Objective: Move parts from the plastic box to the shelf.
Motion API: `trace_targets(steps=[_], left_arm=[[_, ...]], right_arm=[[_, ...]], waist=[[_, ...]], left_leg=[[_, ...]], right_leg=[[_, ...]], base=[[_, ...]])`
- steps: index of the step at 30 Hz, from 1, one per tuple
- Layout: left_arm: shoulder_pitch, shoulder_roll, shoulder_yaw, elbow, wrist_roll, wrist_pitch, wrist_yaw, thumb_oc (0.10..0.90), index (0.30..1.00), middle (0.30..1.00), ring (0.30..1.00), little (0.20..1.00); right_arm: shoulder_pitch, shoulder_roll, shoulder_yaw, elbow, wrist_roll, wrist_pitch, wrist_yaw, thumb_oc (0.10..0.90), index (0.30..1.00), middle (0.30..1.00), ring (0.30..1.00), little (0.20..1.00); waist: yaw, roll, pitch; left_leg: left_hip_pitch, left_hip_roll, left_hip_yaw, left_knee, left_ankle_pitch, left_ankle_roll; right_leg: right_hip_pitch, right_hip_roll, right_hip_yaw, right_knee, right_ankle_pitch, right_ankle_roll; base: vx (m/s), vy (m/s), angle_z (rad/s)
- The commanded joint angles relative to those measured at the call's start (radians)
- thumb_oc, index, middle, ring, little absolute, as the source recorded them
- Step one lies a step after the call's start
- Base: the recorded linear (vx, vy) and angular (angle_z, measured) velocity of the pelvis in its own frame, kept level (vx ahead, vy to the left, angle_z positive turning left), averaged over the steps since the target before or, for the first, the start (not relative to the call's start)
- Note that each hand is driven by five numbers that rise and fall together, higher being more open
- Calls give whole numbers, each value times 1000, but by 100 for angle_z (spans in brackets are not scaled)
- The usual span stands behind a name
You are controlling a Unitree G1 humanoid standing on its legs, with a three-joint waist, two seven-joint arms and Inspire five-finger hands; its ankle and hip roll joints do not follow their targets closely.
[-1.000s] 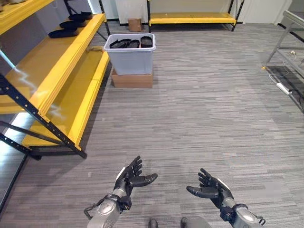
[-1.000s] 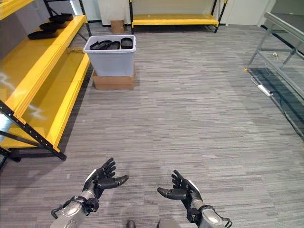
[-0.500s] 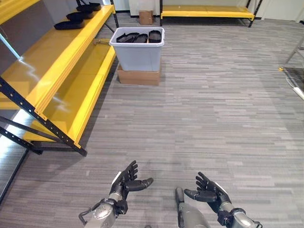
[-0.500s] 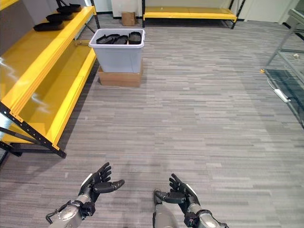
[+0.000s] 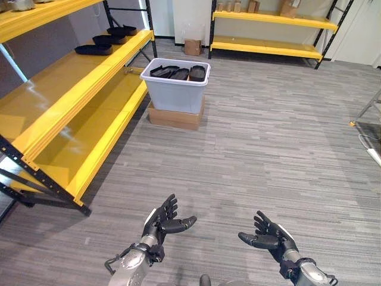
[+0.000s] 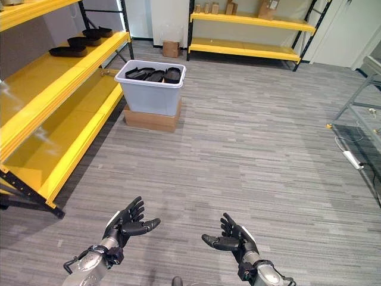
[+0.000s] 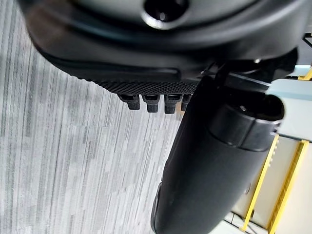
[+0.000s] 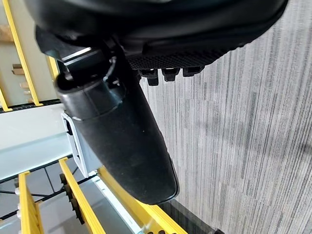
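Ahead, three parts (image 5: 178,72) fill one box (image 5: 175,95) (both hands, left (image 5: 162,221) and right (image 5: 269,236), empty, fingers spread).

You are looking at a storeroom or warehouse-style workroom. Well ahead of the open left hand (image 5: 162,221) and to its left runs a long yellow steel shelf rack with black perforated uprights (image 5: 71,95), holding black moulded parts (image 5: 95,49). Farther ahead, a pale grey plastic box (image 5: 176,90) sits on a flat brown cardboard carton (image 5: 174,117). Grey striped carpet flooring (image 5: 268,149) spreads out, with a second yellow shelf rack (image 5: 271,30) at the far wall.
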Motion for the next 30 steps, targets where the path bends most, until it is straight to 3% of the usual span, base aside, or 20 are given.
trace_targets(steps=[1,4,7,11,13,15,17,19,20,21,22,24,25,26,27,28,29,30], left_arm=[[-3,42,38,-120,-18,-87,-19,900,1000,1000,1000,1000],[-5,43,43,-118,6,-95,-15,900,1000,1000,1000,1000],[7,39,55,-123,5,-100,-15,900,1000,1000,1000,1000],[-10,52,50,-133,2,-99,-12,900,1000,1000,1000,1000],[-18,59,47,-130,7,-95,-6,900,1000,1000,1000,1000],[-28,65,39,-128,11,-95,6,900,1000,1000,1000,1000],[-33,76,37,-133,12,-97,10,900,1000,1000,1000,1000],[-37,81,35,-135,15,-96,11,900,1000,1000,1000,1000],[-38,86,27,-131,18,-92,2,900,1000,1000,1000,1000],[-37,86,27,-131,18,-92,1,900,1000,1000,1000,1000],[-36,83,27,-127,16,-90,0,900,1000,1000,1000,1000],[-36,84,28,-126,15,-90,-2,900,1000,1000,1000,1000],[-34,84,31,-125,14,-91,-5,900,1000,1000,1000,1000],[-28,80,37,-121,12,-93,-9,900,1000,1000,1000,1000],[-27,77,39,-120,14,-96,-8,900,1000,1000,1000,1000],[-27,77,39,-120,14,-96,-8,900,1000,1000,1000,1000],[-20,73,46,-121,17,-101,-11,900,1000,1000,1000,1000],[-20,72,46,-121,17,-101,-11,900,1000,1000,1000,1000]], right_arm=[[-24,-43,-44,-87,29,-99,-2,900,1000,1000,1000,1000],[-27,-35,-34,-85,17,-96,0,900,1000,1000,1000,1000],[-17,-14,-16,-102,8,-80,24,900,1000,1000,1000,1000],[-31,6,-4,-111,9,-70,30,900,1000,1000,1000,1000],[-41,17,7,-112,4,-64,32,900,1000,1000,1000,1000],[-52,26,20,-111,8,-64,40,900,1000,1000,1000,1000],[-53,30,22,-119,9,-64,42,900,1000,1000,1000,1000],[-51,29,22,-122,7,-63,44,900,1000,1000,1000,1000],[-37,34,18,-125,10,-58,45,900,1000,1000,1000,1000],[-36,33,18,-126,11,-58,45,900,1000,1000,1000,1000],[-29,34,16,-127,17,-57,45,900,1000,1000,1000,1000],[-24,34,15,-127,22,-57,42,900,1000,1000,1000,1000],[-21,34,12,-126,28,-59,40,900,1000,1000,1000,1000],[-17,31,8,-125,35,-61,36,900,1000,1000,1000,1000],[-15,29,6,-128,34,-62,35,900,1000,1000,1000,1000],[-15,28,6,-128,34,-62,35,900,1000,1000,1000,1000],[-11,20,5,-139,19,-59,37,900,1000,1000,1000,1000],[-11,20,5,-139,19,-59,37,900,1000,1000,1000,1000]], waist=[[14,7,23],[26,28,6],[34,38,-27],[42,21,-54],[50,12,-59],[42,9,-43],[27,31,-20],[18,41,-4],[-7,70,9],[-8,67,11],[-18,73,13],[-25,73,20],[-27,72,21],[-35,63,19],[-41,62,20],[-42,66,24],[-48,61,30],[-49,63,31]], left_leg=[[-7,-1,50,-560,196,11],[7,-12,9,-792,281,-11],[53,-30,-9,-824,312,-6],[45,-67,27,-730,244,28],[52,-84,47,-695,193,55],[85,-104,47,-684,158,81],[129,-97,43,-691,138,97],[151,-96,46,-689,125,106],[212,-90,34,-700,101,112],[215,-93,33,-701,99,112],[235,-95,25,-704,94,111],[258,-101,18,-704,82,109],[274,-105,13,-705,70,105],[310,-120,7,-715,42,96],[332,-127,-3,-719,28,90],[338,-122,-4,-720,25,90],[392,-129,-28,-723,-16,79],[395,-126,-29,-723,-18,78]], right_leg=[[88,-32,101,-51,-43,132],[156,-29,114,-76,-77,142],[215,-53,140,-84,-111,158],[214,-120,150,-20,-107,198],[167,-151,141,109,-54,229],[83,-142,155,303,73,260],[-7,-126,130,454,140,276],[-43,-122,104,513,143,273],[-153,-93,64,549,81,247],[-152,-96,63,555,75,247],[-190,-71,61,524,37,237],[-197,-70,46,480,7,232],[-202,-70,35,400,-15,223],[-219,-87,33,194,1,223],[-225,-94,46,87,27,231],[-214,-91,43,77,31,230],[-247,-127,57,-94,111,256],[-242,-125,55,-98,113,256]], base=[[380,138,7],[400,132,-1],[450,200,-36],[384,215,-50],[293,186,-31],[216,158,-20],[139,140,2],[230,152,24],[353,186,10],[406,149,-2],[215,22,15],[209,9,27],[326,-51,23],[453,-77,12],[358,-66,7],[483,-119,4],[355,-91,12],[495,-142,13]])
